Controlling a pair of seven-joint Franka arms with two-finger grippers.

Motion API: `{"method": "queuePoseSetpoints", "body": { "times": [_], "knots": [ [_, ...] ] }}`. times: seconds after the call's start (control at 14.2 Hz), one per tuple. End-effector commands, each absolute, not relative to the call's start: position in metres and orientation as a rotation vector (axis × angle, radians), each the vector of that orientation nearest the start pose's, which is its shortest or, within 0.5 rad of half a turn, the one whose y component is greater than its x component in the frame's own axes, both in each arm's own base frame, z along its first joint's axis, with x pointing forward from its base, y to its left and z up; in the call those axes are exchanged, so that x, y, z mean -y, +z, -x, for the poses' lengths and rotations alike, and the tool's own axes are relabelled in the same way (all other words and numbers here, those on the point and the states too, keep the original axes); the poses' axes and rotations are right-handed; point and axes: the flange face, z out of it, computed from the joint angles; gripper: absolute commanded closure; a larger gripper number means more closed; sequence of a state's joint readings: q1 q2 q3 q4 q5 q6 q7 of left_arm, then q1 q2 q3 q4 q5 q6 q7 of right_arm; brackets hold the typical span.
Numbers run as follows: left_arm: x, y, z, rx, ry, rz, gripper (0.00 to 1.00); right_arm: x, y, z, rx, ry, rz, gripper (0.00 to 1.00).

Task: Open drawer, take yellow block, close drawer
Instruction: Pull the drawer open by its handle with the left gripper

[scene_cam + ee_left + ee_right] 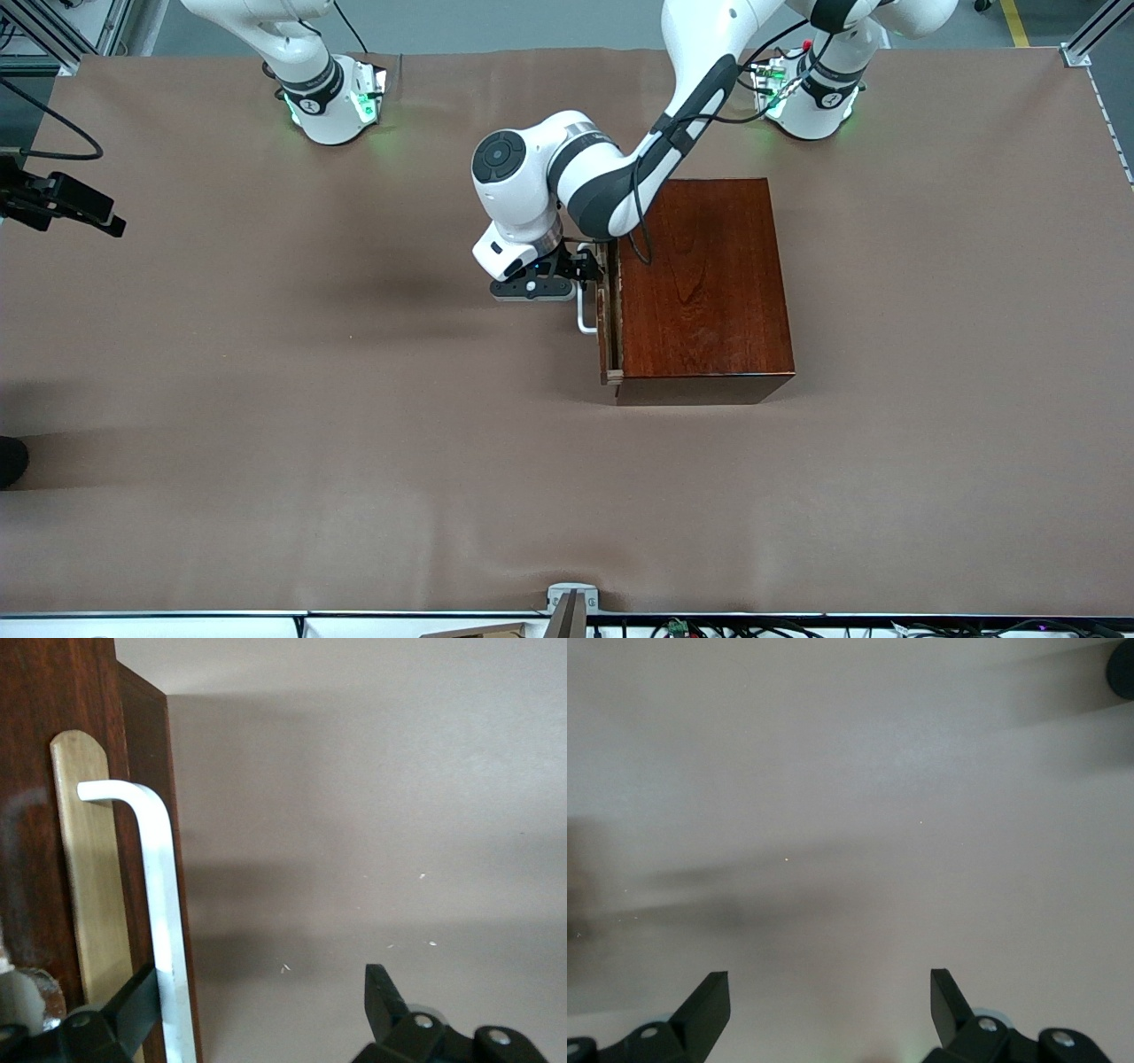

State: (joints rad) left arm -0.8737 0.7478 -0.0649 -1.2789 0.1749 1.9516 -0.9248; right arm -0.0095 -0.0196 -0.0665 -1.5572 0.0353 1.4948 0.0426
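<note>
The dark reddish-brown wooden box [704, 283] stands mid-table, with its drawer [606, 310] facing the right arm's end and its front barely out from the box. The white bar handle [585, 312] [164, 904] runs along that front. My left gripper [580, 266] [261, 988] is open at the handle's end that is farther from the front camera. One finger [142, 992] sits between bar and drawer front, and the other [379, 988] is well clear of it. My right gripper [828, 992] hangs open over bare table, holding nothing. The yellow block is hidden.
A brown mat [354, 425] covers the table. My black right gripper juts in at the right arm's end. A small grey mount [571, 602] sits at the table edge nearest the front camera.
</note>
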Motion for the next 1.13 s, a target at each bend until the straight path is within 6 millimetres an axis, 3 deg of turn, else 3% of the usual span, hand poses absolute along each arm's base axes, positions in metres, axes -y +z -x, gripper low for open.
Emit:
{"method": "queuePoseSetpoints", "body": {
  "times": [0.0, 0.7, 1.06],
  "knots": [
    [0.593, 0.307, -0.453, -0.07, -0.083, 3.074, 0.0, 0.039, 0.638, -0.537, -0.204, 0.057, 3.097, 0.0],
    [0.604, 0.307, -0.454, -0.045, -0.07, 3.185, 0.0, 0.024, 0.627, -0.547, -0.172, 0.064, 3.082, 0.0],
    [0.62, 0.311, -0.438, -0.141, -0.066, 3.227, 0.0, 0.012, 0.623, -0.553, -0.138, 0.056, 3.084, 0.0]
  ]
}}
